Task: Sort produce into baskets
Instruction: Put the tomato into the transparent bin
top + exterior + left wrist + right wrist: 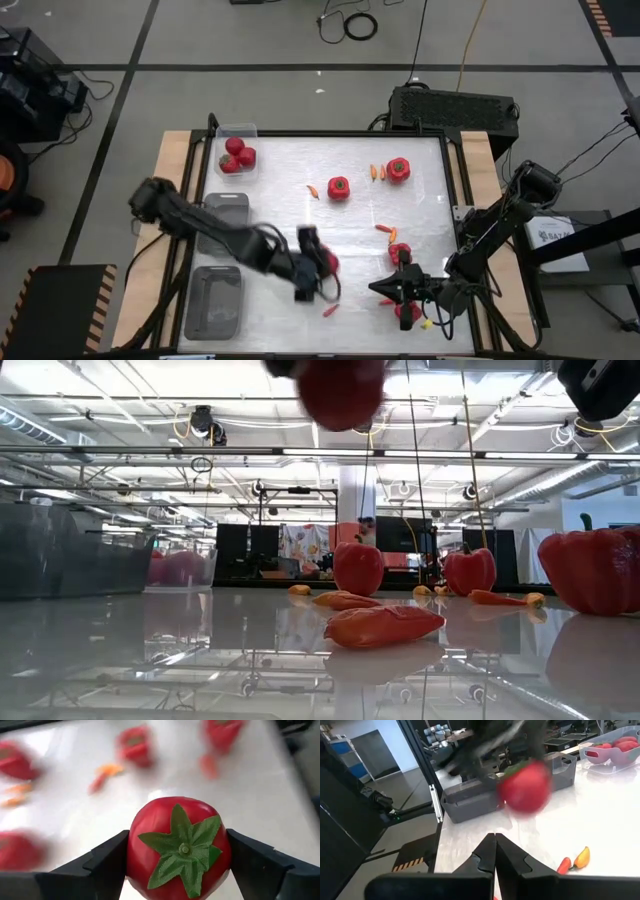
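Note:
My left gripper (318,265) hangs over the table's near middle, shut on a round red tomato (177,845) with a green leaf star. The low view shows this tomato (340,390) high above the tabletop. My right gripper (378,289) waits shut at the near right, between two bell peppers (400,252) (408,312). A clear basket (238,131) at the far left holds three tomatoes (238,155). Two grey baskets (226,205) (214,302) stand along the left edge. More bell peppers (339,187) (398,169) and chilies (312,190) (330,310) lie on the table. My left gripper pinches the tomato's two opposite sides (134,850) between its two fingers (107,862), with the green leaf star facing back toward the wrist. The fingers slant down from the table's left. The tomato is lifted clear of the table.
Chilies (376,172) (385,230) lie scattered in the middle and right of the white tabletop. A black box (450,105) sits beyond the far edge. The table's wooden side rails (170,170) border left and right.

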Tool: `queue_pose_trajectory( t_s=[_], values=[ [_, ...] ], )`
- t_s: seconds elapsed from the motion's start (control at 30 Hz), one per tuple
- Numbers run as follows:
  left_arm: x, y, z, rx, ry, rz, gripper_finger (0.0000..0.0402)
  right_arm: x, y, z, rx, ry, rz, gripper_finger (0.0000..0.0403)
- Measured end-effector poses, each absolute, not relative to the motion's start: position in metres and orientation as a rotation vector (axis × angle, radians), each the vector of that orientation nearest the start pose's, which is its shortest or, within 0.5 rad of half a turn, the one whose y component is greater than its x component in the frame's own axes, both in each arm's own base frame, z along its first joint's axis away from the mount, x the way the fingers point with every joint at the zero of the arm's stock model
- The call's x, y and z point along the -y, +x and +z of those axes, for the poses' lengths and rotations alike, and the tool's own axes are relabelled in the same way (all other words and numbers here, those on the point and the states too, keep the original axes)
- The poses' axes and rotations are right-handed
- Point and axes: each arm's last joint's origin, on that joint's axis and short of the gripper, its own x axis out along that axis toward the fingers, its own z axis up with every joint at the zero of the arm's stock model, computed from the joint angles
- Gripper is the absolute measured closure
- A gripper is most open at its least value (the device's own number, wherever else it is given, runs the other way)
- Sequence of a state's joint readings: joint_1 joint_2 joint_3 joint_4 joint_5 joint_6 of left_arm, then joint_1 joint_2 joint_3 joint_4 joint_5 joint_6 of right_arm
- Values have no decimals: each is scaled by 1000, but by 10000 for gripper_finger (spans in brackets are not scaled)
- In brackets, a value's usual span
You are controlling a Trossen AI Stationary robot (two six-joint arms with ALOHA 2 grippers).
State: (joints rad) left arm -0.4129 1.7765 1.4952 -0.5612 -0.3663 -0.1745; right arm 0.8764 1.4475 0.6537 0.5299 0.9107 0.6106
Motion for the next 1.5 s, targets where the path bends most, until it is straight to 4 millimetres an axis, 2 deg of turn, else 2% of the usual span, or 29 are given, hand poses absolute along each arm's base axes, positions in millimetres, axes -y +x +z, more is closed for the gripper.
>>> queue_pose_trajectory(
  t_s=[0.13,0.37,0.47,0.6,0.77,0.93,1.1,1.27,1.5],
  values=[
    [91,338,311,-861,150,171,103,-204,199,209,-160,385,-88,403],
    [-19,290,342,-1021,104,435,103,-203,199,205,-185,356,-101,403],
    [-67,267,339,-1051,47,553,103,-201,201,205,-184,336,-108,403],
    [-125,239,320,-1066,-86,688,103,-196,205,205,-186,295,-129,403],
    [-179,208,295,-1050,-202,836,103,-187,213,204,-187,244,-164,403],
    [-214,177,277,-993,-315,985,103,-179,220,204,-188,197,-196,403],
    [-225,159,257,-977,-413,989,103,-170,227,204,-192,137,-230,403],
    [-228,158,248,-922,-419,1004,103,-158,236,207,-178,49,-269,403],
    [-233,162,240,-938,-421,1008,101,-143,250,228,-45,-68,-315,403]
  ],
)
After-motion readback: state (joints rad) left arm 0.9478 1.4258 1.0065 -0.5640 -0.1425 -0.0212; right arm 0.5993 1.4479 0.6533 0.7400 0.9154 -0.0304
